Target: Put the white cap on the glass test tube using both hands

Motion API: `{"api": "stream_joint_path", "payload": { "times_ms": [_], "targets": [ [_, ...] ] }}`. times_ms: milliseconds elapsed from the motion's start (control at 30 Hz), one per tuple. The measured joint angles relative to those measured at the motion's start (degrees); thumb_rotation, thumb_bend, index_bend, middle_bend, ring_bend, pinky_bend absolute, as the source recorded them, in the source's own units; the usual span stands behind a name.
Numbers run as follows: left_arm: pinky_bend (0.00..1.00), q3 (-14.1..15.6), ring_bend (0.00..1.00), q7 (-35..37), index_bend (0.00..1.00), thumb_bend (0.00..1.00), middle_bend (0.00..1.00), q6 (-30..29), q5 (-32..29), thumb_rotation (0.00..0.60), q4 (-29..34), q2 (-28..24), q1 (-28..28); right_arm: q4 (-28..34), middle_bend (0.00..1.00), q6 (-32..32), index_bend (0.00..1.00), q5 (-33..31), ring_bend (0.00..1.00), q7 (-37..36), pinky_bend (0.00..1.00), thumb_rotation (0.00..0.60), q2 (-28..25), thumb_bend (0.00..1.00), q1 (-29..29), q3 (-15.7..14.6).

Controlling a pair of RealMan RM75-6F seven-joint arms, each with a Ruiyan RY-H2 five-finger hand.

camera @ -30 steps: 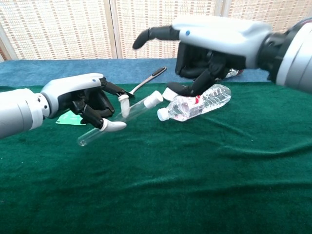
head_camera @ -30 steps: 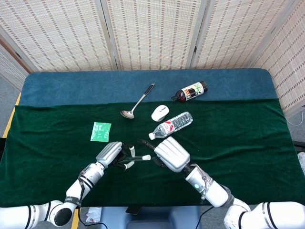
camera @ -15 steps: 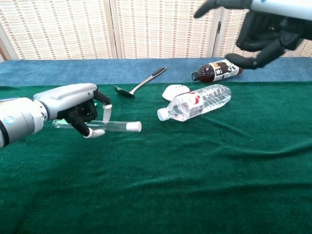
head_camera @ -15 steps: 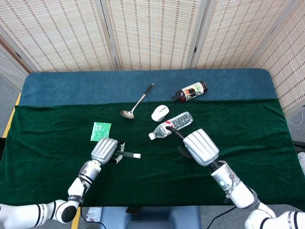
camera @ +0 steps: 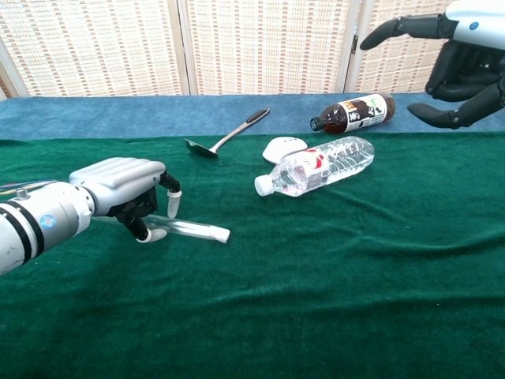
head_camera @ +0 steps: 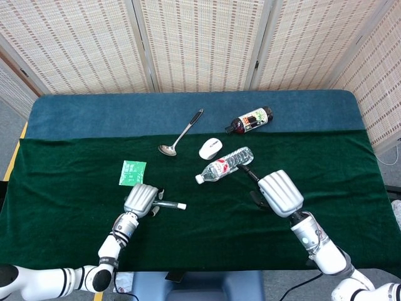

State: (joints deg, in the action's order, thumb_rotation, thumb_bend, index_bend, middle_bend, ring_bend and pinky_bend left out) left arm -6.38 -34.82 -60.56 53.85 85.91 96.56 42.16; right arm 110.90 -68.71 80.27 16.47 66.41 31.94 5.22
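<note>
On the green cloth near the bench's front edge, our left hand (camera: pixel 126 188) curls its fingers around the glass test tube (camera: pixel 189 229), which lies flat with the white cap (camera: pixel 222 234) on the end pointing away from the hand. Our right hand (camera: pixel 454 59) hangs raised and well apart, fingers spread, holding nothing. Between them lies a clear water bottle (camera: pixel 319 167); just behind it we see a white mouse (camera: pixel 282 147), a spoon (camera: pixel 229 136) and a dark bottle (camera: pixel 353 114).
</note>
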Motion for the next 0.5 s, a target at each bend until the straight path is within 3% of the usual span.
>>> {"api": "stream_joint_path", "payload": {
  "times_ms": [300, 433, 500],
  "targets": [
    [0.85, 0.43, 0.93, -1.30, 0.30, 0.53, 0.98, -0.52, -0.30, 0.600, 3.15, -2.41, -0.49, -1.15, 1.00, -0.82, 0.12, -0.62, 1.00, -1.33, 1.00, 0.600, -1.70, 0.51, -1.95, 0.06],
    [0.84, 0.55, 0.86, 0.89, 0.29, 0.53, 0.89, -2.50, 1.99, 0.600, 6.74, -6.44, -2.00, -1.63, 0.98, -2.30, 0.12, -1.15, 1.00, -2.49, 1.00, 0.600, -3.84, 0.51, -4.10, -0.38],
    [0.82, 0.65, 0.82, 2.74, 0.31, 0.53, 0.85, -3.80, 3.63, 0.600, 8.36, -8.87, -3.13, -1.94, 0.92, -3.46, 0.12, -1.18, 1.00, -3.49, 1.00, 0.600, -4.92, 0.51, -5.54, -0.75]
  ]
}}
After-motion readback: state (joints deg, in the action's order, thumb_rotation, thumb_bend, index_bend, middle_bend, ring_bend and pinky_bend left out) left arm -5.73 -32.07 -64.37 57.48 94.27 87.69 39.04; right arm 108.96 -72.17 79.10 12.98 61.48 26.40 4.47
